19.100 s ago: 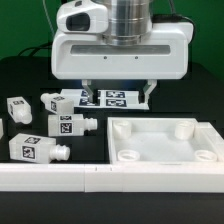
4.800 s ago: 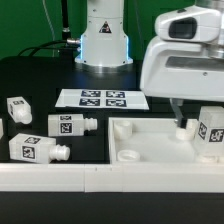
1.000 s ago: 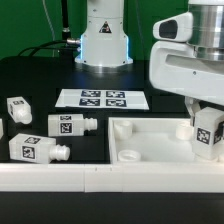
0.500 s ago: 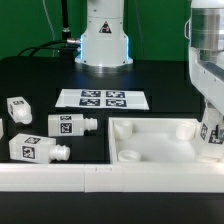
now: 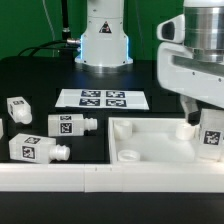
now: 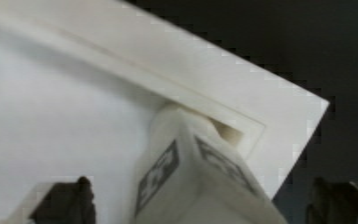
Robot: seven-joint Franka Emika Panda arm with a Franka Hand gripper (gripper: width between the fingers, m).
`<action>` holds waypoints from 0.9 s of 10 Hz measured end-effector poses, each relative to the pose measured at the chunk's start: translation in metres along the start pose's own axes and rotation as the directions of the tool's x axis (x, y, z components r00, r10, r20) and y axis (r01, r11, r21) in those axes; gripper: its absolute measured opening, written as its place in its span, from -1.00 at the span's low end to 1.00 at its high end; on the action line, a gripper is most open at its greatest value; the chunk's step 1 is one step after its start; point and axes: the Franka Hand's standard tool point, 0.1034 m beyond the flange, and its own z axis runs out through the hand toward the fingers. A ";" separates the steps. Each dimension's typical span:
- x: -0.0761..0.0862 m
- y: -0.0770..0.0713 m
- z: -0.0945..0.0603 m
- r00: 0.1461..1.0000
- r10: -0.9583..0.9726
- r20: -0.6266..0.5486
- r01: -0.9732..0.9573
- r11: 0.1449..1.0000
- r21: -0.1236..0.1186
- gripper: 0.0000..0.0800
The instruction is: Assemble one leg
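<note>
- Compared with half a second earlier, the gripper [image 5: 205, 118] is seen shifted toward the exterior view's left and slightly raised, so more of its white housing is back in view over the far corner of the panel.
- Between the fingers a leg [image 5: 211, 137] is standing upright, its tagged face turned to the exterior camera; the jaws are open around its upper part.
- Directly below the tool, in the wrist view, the leg [image 6: 197, 168] is seen standing at the corner socket [image 6: 234, 128] of the panel [image 6: 69, 120]; whether its peg is fully seated cannot be told.
- The leg is judged light, rigid and smooth-sided plastic, so it may slip or twist under a loose hold. A grip across its two flat sides, above the peg, is judged best.
- Around the tool, the panel's raised rim [image 5: 160, 128] leaves little room beside the socket.
- Farther from the tool, toward the exterior view's left, three loose legs are lying on the black table [image 5: 40, 75]: one [image 5: 68, 125] nearest the panel, one [image 5: 36, 149] by the front rail, one [image 5: 18, 108] beyond.
- Farthest back, the marker board [image 5: 103, 99] is lying flat, well apart from the tool.
</note>
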 end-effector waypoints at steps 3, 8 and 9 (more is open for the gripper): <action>0.003 0.001 0.000 0.983 -0.182 -0.006 0.181 0.983 -0.006 0.62; 0.007 -0.003 -0.003 0.888 -0.455 -0.069 0.451 0.890 -0.063 0.41; 0.007 -0.004 -0.003 0.915 -0.397 -0.072 0.394 0.918 -0.058 0.06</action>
